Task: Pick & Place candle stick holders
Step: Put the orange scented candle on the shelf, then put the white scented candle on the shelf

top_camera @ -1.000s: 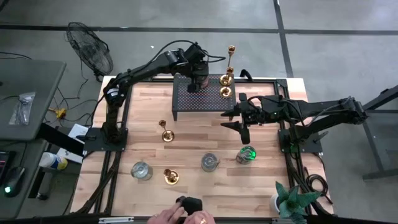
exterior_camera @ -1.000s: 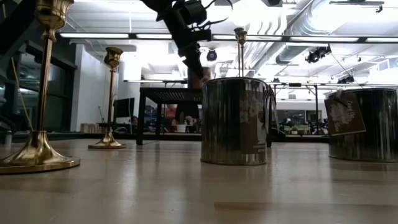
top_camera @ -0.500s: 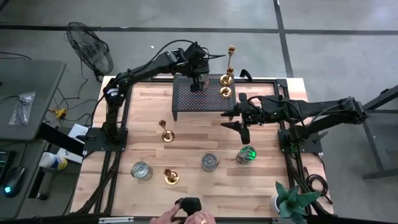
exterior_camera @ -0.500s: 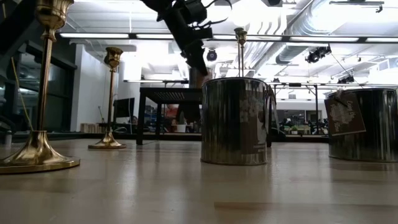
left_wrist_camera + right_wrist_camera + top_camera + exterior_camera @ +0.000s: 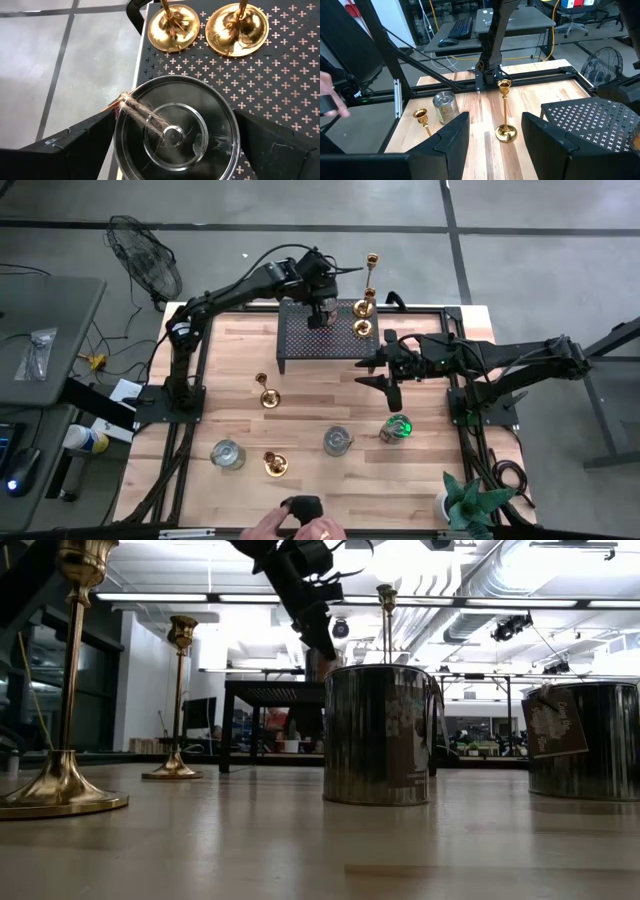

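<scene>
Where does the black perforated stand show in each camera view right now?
High view: stand centre, at the table's far edge.
Low view: centre-left, behind the near cup.
Left wrist view: right side, beneath a silvery cup.
Right wrist view: lower right.
Shared landmark: two brass candlesticks on its corner.

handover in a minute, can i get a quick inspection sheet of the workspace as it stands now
surface: wooden table, with a black perforated stand at the back.
job's things: two brass candlesticks and one silvery cup on the stand; two brass candlesticks and three silvery cups on the wood.
clutter: green potted plant at the table's front right corner.
grippers: left gripper open, fingers on either side of the cup on the stand; right gripper holds nothing, over the table's right side.
cables: a bundle along the left arm.
surroundings: fan on the floor; a person's hand at the front edge.
</scene>
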Available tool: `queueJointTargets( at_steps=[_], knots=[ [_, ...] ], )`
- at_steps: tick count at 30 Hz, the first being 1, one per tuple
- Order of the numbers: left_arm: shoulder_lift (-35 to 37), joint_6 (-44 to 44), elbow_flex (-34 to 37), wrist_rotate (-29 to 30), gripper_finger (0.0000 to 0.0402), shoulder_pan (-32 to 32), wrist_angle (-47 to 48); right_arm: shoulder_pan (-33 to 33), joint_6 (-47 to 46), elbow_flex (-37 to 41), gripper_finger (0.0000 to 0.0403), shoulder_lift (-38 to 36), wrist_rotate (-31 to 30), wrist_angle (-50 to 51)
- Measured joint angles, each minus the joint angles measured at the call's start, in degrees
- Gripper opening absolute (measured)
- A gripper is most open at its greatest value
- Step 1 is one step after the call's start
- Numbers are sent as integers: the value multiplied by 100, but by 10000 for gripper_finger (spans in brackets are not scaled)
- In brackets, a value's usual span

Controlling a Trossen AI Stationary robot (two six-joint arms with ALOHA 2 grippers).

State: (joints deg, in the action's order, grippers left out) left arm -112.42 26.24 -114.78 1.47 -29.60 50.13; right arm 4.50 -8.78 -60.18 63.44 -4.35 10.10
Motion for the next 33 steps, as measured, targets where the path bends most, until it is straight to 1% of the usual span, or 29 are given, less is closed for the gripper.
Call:
queueJointTargets(
  at_steps=[9,20,25,33],
  knots=[
    [2,0,0,215,390,0,-87,-1,0,0,174,0,0,1],
    [59,-1,-3,209,390,0,-77,-1,0,0,174,0,0,-1],
    [170,-56,-7,46,390,0,-76,0,0,0,174,0,1,-1],
    [429,-206,-7,54,390,0,117,0,0,0,174,0,1,-1]
  ],
)
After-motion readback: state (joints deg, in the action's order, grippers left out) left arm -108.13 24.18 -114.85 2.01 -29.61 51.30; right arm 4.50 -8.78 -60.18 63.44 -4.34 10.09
